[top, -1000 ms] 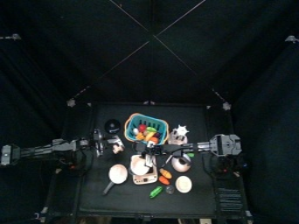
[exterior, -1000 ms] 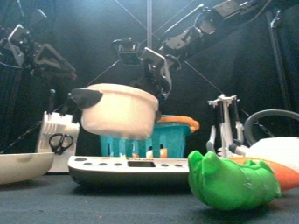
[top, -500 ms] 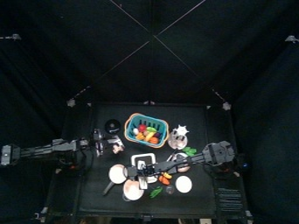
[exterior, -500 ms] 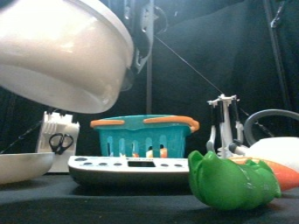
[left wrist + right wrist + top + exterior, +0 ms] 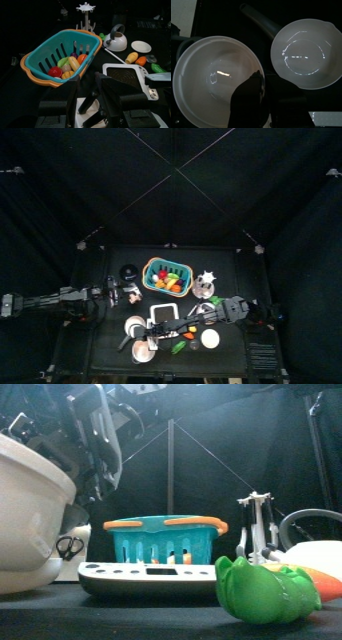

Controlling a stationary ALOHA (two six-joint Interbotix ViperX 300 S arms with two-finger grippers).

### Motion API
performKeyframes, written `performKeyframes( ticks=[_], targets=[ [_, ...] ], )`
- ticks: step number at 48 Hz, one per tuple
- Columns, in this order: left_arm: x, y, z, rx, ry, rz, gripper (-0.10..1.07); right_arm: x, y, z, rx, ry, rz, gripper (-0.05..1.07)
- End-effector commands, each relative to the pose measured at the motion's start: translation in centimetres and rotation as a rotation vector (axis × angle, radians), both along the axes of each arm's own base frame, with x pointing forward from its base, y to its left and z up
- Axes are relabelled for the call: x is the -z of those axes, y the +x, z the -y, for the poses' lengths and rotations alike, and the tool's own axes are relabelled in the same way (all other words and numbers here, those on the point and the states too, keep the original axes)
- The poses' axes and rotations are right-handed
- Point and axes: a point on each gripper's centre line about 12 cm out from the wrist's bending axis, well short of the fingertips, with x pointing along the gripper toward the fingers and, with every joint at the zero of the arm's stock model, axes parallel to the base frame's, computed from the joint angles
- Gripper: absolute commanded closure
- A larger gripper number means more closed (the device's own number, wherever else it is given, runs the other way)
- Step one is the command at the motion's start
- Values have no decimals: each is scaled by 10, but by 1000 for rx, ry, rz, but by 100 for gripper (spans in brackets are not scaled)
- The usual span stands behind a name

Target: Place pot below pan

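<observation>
Right gripper (image 5: pixel 251 97) is clamped on the rim of the pot (image 5: pixel 218 80), one jaw inside the bowl, holding it low at the front-left part of the table (image 5: pixel 254 353). In the top view the right arm reaches across the middle, and the pot (image 5: pixel 143 350) sits at its tip, just in front of the pan (image 5: pixel 135 328). Right wrist view: the pan (image 5: pixel 304 52) lies right beside the held pot, rims near but whether they touch I can't tell; its dark handle (image 5: pixel 258 20) points away from the gripper. Front view: the pot (image 5: pixel 30 514) fills the left side, large and close, with the arm above it. Just beyond the gripper are the white toy stove and, behind that, the teal basket (image 5: pixel 167 276) of toy food. A green toy vegetable (image 5: pixel 267 589) lies near the front edge to the arm's side. Left gripper (image 5: pixel 89 100) rests at the left side by the basket (image 5: pixel 60 57); its jaws are open.
</observation>
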Motion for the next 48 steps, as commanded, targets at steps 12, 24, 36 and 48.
performKeyframes(
  ticks=[12, 24, 36, 48],
  targets=[
    [-6, 2, -1, -2, 2, 15, 24, -22, 5, 2, 10, 16, 48, 35],
    [-6, 2, -2, -6, 2, 15, 24, -32, 3, 2, 8, 15, 55, 28],
    [-6, 1, -3, -16, 2, 15, 24, -40, 0, 4, -3, -11, 50, 28],
    [-6, 1, -3, -16, 2, 15, 24, -51, 0, 5, -3, -7, 70, 28]
  ],
)
